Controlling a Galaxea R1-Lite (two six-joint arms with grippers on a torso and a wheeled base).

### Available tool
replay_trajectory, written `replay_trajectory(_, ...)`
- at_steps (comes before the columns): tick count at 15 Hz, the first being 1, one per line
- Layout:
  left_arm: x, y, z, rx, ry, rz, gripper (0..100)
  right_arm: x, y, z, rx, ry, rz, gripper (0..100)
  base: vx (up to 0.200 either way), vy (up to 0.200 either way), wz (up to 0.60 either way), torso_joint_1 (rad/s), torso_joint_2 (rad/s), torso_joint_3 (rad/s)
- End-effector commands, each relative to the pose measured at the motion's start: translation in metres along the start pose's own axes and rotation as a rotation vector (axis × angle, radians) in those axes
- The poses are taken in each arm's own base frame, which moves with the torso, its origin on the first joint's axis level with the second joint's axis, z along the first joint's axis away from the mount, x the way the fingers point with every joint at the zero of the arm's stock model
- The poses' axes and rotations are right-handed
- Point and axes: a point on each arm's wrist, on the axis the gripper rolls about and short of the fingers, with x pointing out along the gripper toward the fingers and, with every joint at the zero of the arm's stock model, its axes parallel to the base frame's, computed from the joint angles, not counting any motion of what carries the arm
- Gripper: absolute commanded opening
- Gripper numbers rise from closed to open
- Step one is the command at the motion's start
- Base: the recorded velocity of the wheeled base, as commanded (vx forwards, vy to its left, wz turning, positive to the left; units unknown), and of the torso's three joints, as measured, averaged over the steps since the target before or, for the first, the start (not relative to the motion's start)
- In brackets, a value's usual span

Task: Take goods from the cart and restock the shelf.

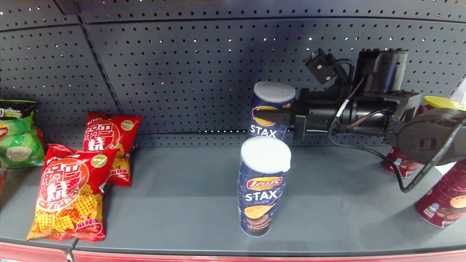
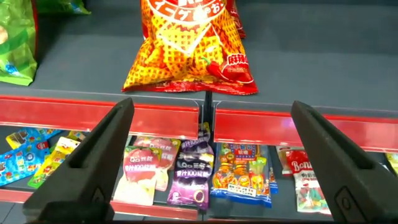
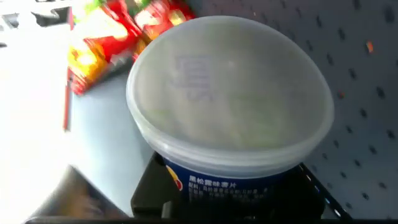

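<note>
Two blue chip cans with white lids are at mid-shelf. The front can (image 1: 261, 189) stands upright and free on the grey shelf (image 1: 174, 203). Directly behind it is the back can (image 1: 271, 109), and my right gripper (image 1: 272, 116) is shut on its upper body from the right side. Its base is hidden by the front can. In the right wrist view the held can's lid (image 3: 230, 106) is close, with a dark finger (image 3: 149, 190) on either side below it. My left gripper (image 2: 214, 174) is open and holds nothing, facing the red shelf edge (image 2: 155, 117).
Two red snack bags (image 1: 69, 196) (image 1: 109, 143) and a green bag (image 1: 18, 138) lie at the shelf's left. Red cans (image 1: 442, 198) stand at the right, one with a yellow lid (image 1: 442, 103). A pegboard wall (image 1: 182, 72) closes the back. Small packets (image 2: 193, 177) fill the lower shelf.
</note>
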Motion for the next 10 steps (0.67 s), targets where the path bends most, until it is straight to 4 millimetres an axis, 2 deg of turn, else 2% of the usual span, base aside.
replay_trajectory(1, 0.0, 0.0, 0.0, -0.002, 0.006, 0.001, 100, 0.01, -0.012, -0.019, 0.005, 0.03, 0.019, 0, 0.0, 0.0, 0.0, 0.0, 0.0, 0.0)
replay_trajectory(5, 0.0, 0.0, 0.0, -0.002, 0.006, 0.001, 100, 0.025, -0.028, -0.038, -0.01, 0.036, 0.085, 0, 0.0, 0.0, 0.0, 0.0, 0.0, 0.0)
replay_trajectory(7, 0.0, 0.0, 0.0, 0.0, 0.006, 0.001, 100, 0.032, -0.036, -0.033, -0.026, 0.005, 0.123, 0, 0.0, 0.0, 0.0, 0.0, 0.0, 0.0)
replay_trajectory(10, 0.0, 0.0, 0.0, 0.0, 0.006, 0.001, 100, 0.033, -0.037, -0.026, -0.034, -0.013, 0.148, 0, 0.0, 0.0, 0.0, 0.0, 0.0, 0.0)
